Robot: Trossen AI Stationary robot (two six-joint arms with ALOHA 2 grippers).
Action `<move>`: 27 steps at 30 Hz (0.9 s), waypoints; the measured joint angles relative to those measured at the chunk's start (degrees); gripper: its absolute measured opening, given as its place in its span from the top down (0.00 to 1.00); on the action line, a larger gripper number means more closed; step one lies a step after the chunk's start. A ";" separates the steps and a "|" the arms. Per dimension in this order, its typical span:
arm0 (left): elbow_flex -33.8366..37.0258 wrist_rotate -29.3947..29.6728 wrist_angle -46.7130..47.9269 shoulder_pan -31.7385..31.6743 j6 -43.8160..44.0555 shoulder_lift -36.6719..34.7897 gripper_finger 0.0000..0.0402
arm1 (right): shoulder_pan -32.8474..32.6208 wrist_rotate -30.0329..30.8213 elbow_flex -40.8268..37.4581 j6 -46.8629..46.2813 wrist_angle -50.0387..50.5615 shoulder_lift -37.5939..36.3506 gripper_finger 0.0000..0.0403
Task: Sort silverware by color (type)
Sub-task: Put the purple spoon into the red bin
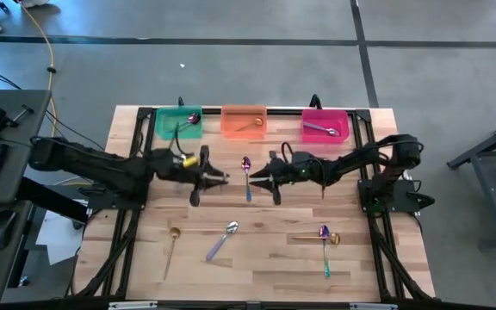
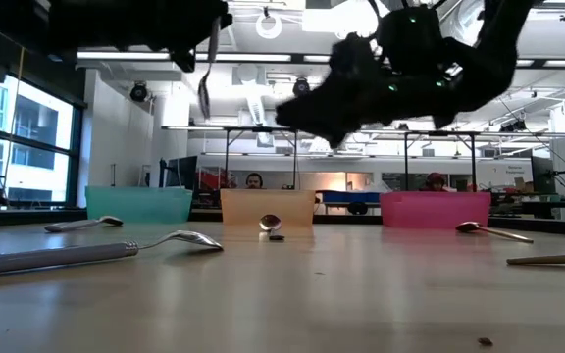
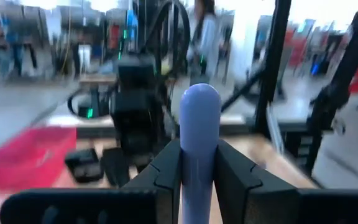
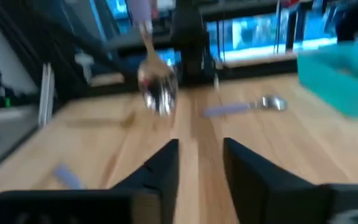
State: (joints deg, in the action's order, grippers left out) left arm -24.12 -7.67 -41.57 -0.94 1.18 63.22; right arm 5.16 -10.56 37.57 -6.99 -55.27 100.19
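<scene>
My left gripper point(image 1: 218, 178) hovers over the table's middle, shut on a silver spoon with a lavender handle point(image 2: 205, 83); its bowl point(image 4: 156, 93) also shows in the right wrist view. My right gripper point(image 1: 263, 179) faces it from the right, open and touching nothing. An iridescent purple spoon with a teal handle point(image 1: 247, 176) lies flat on the table between the two grippers. Nearer the front edge lie a gold spoon point(image 1: 172, 244), a silver lavender-handled spoon point(image 1: 222, 239), and a gold spoon crossed by an iridescent one point(image 1: 325, 238). My left gripper pinches the spoon's lavender handle point(image 3: 199, 134) between its two fingers, and the handle's rounded free end point(image 3: 199, 99) sticks out past them. The fingers reach in roughly level from the table's left, lying across the handle. The spoon is lifted clear and hangs bowl down point(image 2: 204, 98).
Three bins stand along the far edge: green point(image 1: 169, 127) with a spoon in it, orange point(image 1: 233, 125) with a gold spoon, pink point(image 1: 343, 120) with a silver spoon. People show in the room beyond the table in the low view. Bare wood lies between the front spoons.
</scene>
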 joint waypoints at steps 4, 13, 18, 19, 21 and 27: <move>0.93 -3.77 -5.77 -3.86 0.09 1.80 0.87 | -1.11 1.11 5.09 0.08 -1.81 2.59 0.60; 0.90 -4.32 -12.72 -7.40 0.06 3.33 0.87 | -3.18 10.84 17.50 3.14 5.17 4.58 0.53; 0.95 -5.25 -13.65 -9.36 0.18 3.50 0.87 | -3.74 12.72 21.31 7.46 9.83 4.58 0.56; 0.95 -5.25 -14.20 -9.73 0.16 3.48 0.87 | -3.73 11.29 21.69 8.41 10.19 4.58 0.57; 0.95 -5.52 -15.09 -10.46 0.25 3.48 0.87 | -3.70 10.35 22.07 8.83 10.14 4.58 0.60; 0.95 -5.88 -15.66 -10.74 0.26 3.65 0.87 | -3.64 10.78 22.07 8.97 10.12 4.58 0.75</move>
State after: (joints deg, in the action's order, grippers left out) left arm -23.18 -13.55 -57.23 -11.68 1.44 66.87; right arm 1.52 0.22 59.64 1.98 -45.14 104.77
